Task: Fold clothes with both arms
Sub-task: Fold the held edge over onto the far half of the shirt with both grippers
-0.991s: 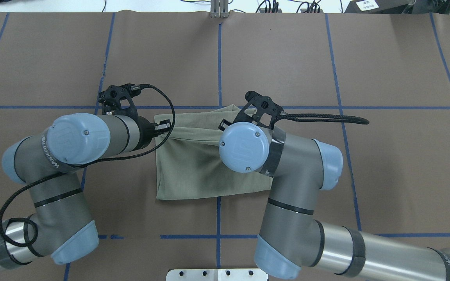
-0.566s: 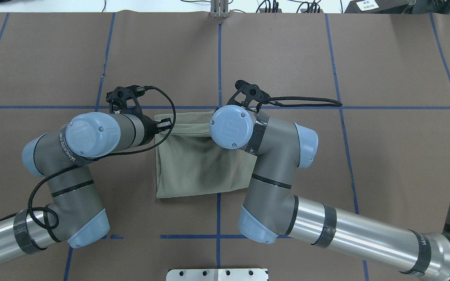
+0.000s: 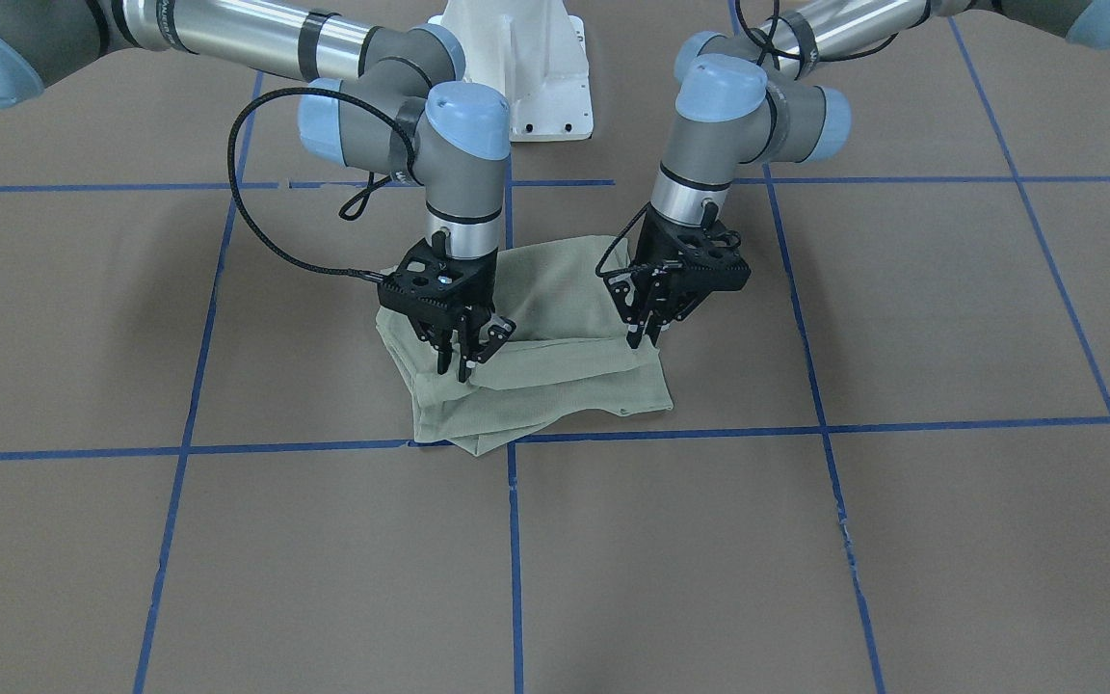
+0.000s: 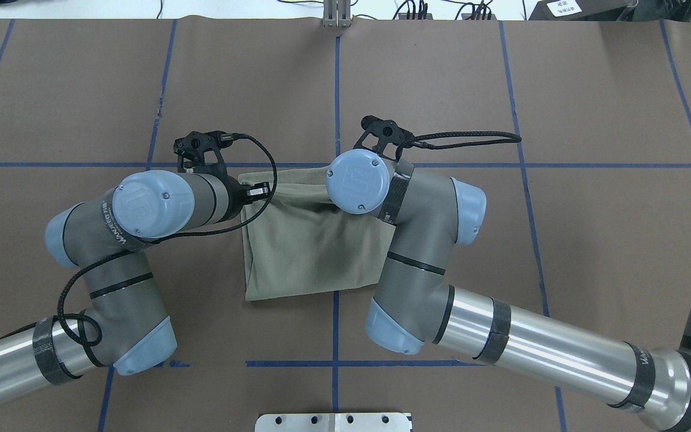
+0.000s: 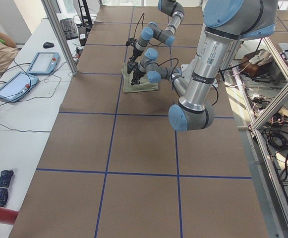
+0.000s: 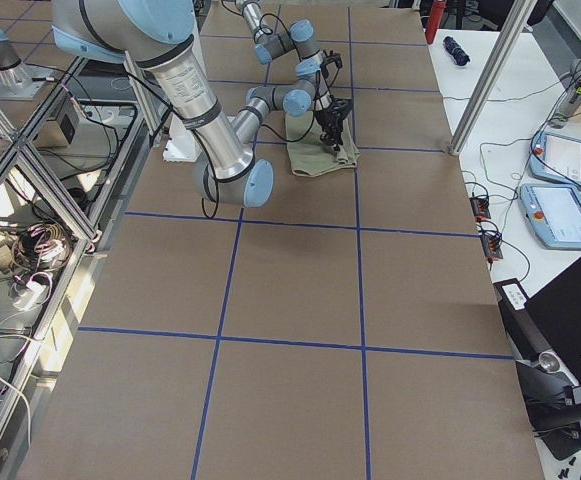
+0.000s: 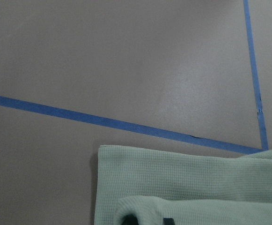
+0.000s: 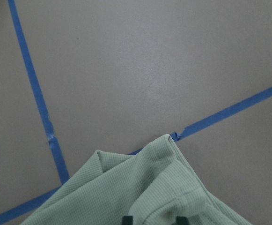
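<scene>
Letting go of the upper layer of the sage-green knit shirt (image 3: pixel 565 390) with left gripper (image 3: pixel 640 337) and right gripper (image 3: pixel 462 366). Lying folded flat just beneath and between them. Soft, light, droopy: best held at corners, lifted evenly.

open table (image 4: pixel 441 90) rings the shirt (image 4: pixel 309 252)

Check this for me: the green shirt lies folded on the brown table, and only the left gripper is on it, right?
Not only the left gripper. The right gripper is on the shirt too: the front-facing view shows both grippers opening at its edge. The rest holds: the green shirt lies folded on the brown table.
</scene>
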Robot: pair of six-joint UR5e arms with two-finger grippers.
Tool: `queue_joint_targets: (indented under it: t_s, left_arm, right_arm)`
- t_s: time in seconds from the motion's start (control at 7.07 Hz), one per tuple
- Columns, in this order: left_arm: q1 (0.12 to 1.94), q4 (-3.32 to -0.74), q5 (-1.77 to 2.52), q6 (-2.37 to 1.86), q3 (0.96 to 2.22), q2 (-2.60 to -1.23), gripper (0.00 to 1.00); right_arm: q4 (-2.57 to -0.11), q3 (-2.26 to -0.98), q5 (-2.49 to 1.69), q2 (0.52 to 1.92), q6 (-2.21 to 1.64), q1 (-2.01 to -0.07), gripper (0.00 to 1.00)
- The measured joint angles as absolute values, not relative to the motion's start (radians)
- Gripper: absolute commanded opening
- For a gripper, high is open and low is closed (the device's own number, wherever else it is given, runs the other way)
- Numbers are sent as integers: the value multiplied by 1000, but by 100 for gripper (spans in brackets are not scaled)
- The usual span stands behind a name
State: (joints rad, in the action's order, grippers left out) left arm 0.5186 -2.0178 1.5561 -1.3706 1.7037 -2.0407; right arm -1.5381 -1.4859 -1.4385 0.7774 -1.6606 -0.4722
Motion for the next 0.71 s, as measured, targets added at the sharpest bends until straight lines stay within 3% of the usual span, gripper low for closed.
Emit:
queue_joint_targets:
  t_s: [0.71]
  left_arm:
    - [575,-2019,1675,-1227,1748,-2032,100]
  right_arm:
    - [-1549,-1531,-1463,770,-1559,-395,100]
